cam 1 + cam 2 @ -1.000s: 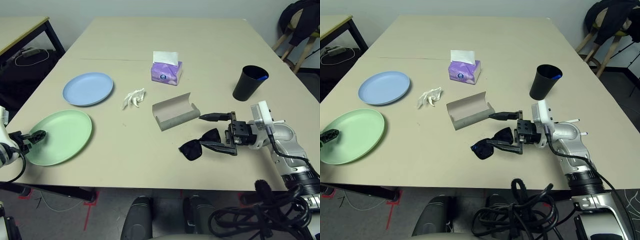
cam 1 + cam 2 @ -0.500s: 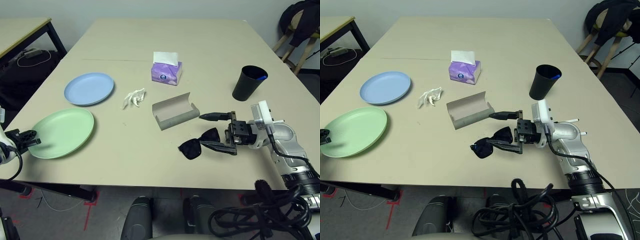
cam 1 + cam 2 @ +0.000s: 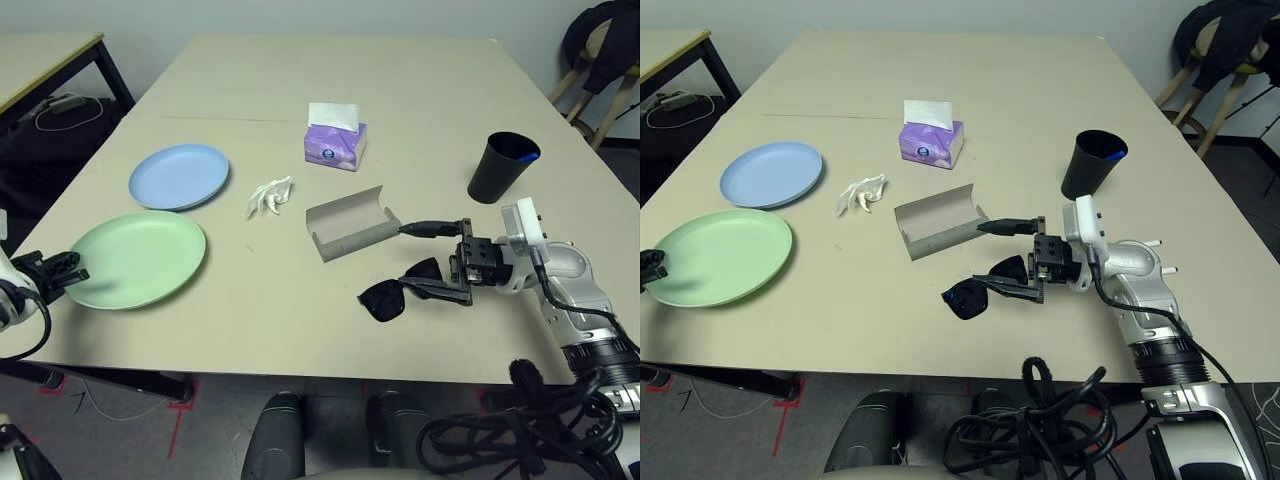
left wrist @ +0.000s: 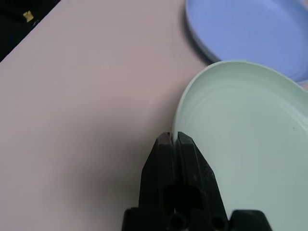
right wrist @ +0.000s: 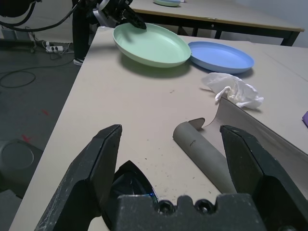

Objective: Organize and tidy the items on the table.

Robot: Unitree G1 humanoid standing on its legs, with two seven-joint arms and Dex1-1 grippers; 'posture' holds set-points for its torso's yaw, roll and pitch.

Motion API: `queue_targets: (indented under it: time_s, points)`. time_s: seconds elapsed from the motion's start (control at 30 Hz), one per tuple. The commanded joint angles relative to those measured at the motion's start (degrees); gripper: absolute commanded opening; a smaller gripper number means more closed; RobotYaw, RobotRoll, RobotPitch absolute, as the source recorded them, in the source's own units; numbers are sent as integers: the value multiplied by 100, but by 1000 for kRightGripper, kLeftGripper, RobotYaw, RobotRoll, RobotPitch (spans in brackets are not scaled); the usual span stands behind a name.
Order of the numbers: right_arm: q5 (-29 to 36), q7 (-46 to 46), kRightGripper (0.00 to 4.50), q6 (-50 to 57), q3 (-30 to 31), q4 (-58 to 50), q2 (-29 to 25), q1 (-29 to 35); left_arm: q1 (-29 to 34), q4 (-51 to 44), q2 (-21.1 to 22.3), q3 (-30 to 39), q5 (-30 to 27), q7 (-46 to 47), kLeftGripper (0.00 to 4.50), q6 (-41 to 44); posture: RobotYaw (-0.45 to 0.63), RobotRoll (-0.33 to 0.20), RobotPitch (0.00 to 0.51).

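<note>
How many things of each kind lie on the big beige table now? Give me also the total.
Plates: 2 (green plate, blue plate)
Sunglasses: 1
Glasses case: 1
Crumpled tissue: 1
Tissue box: 1
Black cup: 1
Total: 7

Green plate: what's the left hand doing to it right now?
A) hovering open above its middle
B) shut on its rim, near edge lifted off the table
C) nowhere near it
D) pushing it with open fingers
B: the left hand is shut on the rim of the green plate, whose gripped edge sits raised above the table.
</note>
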Motion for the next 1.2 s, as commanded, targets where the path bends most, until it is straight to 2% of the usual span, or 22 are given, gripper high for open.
queue_targets:
  time_s: [0.03,0.13,0.23,0.4,0.67,0.9,1.2]
  points:
    - [27,-31,4500,-5,-35,19,-10,-3,-245,-465,-123,293,-325,168,30,384,106,0,83]
    - [31,-29,4500,-3,-39,27,-13,-4,-596,-404,-142,331,-398,307,30,463,109,0,84]
    - [24,-30,4500,-9,-35,55,-3,-22,-1118,75,-157,197,-268,541,30,203,110,0,85]
    - [15,-56,4500,-30,-36,106,36,-65,-2381,1610,-484,-332,303,1240,30,-1002,106,0,85]
    - [31,-105,4500,-13,-81,58,4,-33,-3659,3823,-956,-889,872,1980,30,-2805,88,0,84]
    - [22,-412,4500,54,-179,38,43,3,-4209,5088,-974,-1121,1075,2297,30,-3796,78,0,83]
    - [-8,-1453,4500,593,-205,-126,192,-43,-4353,5662,-974,-1233,1101,2513,30,-4243,83,0,83]
